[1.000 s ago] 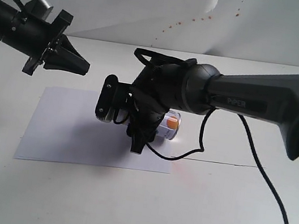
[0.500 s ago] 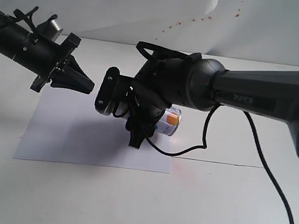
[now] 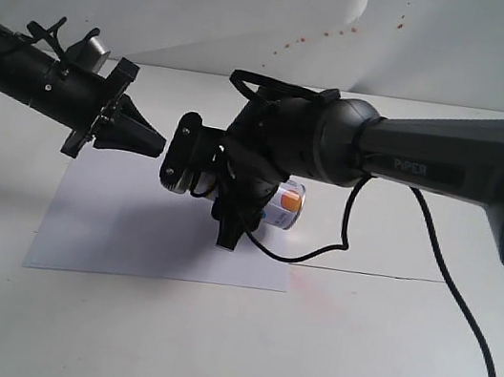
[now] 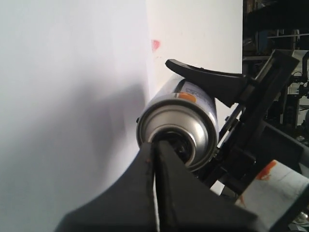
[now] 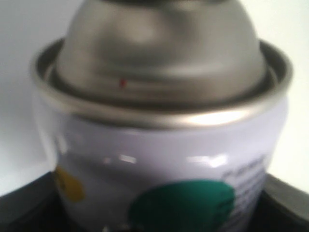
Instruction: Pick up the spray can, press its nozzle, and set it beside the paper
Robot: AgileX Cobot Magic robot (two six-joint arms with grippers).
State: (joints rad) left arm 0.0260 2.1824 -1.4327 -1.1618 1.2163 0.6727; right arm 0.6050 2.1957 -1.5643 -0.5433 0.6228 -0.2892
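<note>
The can point(image 3: 285, 208) lies on its side, apparently lifted off the bench point(image 3: 358, 361), with my right gripper point(image 3: 244, 211) clamped around its body over the right edge of the paper point(image 3: 129, 226), so I count the pick-up as done. My left gripper point(image 4: 155, 162), tips pressed together and holding nothing, points at the can's silver top, though I cannot tell whether it touches the nozzle. I judge the press to be the step in hand, with setting the can beside the paper left to do.
</note>
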